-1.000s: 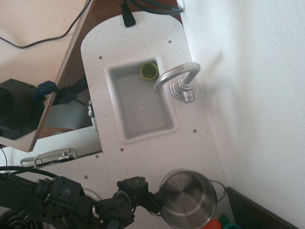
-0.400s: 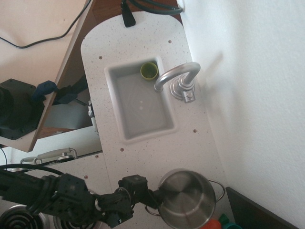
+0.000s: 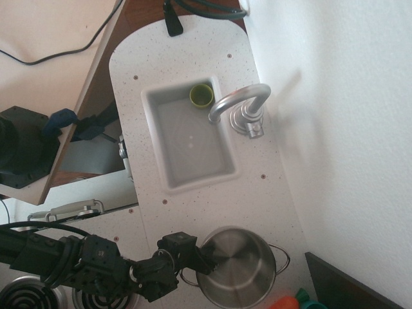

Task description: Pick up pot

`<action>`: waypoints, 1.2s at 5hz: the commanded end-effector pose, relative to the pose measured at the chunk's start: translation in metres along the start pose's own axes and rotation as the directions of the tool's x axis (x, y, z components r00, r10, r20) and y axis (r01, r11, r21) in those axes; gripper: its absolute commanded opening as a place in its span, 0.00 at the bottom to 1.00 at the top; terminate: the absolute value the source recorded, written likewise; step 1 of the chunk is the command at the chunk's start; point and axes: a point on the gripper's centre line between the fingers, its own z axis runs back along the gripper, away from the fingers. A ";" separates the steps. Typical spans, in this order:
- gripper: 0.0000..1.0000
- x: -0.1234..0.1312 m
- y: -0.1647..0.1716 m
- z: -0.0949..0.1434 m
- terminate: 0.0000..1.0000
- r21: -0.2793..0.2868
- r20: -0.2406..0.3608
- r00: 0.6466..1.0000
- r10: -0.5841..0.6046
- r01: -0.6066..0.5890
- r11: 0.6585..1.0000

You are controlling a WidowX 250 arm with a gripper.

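Note:
The shiny steel pot with thin wire loop handles sits at the bottom of the view, over the white speckled counter. My black gripper reaches in from the lower left and is shut on the pot's left rim. One wire handle shows at the pot's right side and another at its lower left. Whether the pot touches the counter cannot be told from above.
A grey sink holds a small green cup at its far corner, with a silver faucet beside it. Orange and teal objects lie at the bottom right by a dark panel. Stove burners show at the bottom left.
The pot has moved left in the image together with my gripper, away from the wall. The orange object beside it is more exposed.

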 end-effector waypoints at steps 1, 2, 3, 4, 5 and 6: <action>1.00 -0.004 -0.011 0.019 0.00 -0.066 -0.014 1.000 -0.021 0.020 0.998; 1.00 -0.008 -0.014 0.032 0.00 -0.119 -0.018 0.998 -0.058 0.056 0.991; 1.00 -0.014 -0.008 0.052 0.00 -0.176 -0.033 0.994 -0.108 0.101 0.979; 1.00 -0.020 -0.009 0.087 0.00 -0.302 0.003 0.979 -0.203 0.194 0.933; 1.00 -0.016 -0.029 0.131 0.00 -0.496 0.116 0.960 -0.254 0.277 0.823; 1.00 -0.011 -0.035 0.155 0.00 -0.510 0.154 0.959 -0.236 0.282 0.813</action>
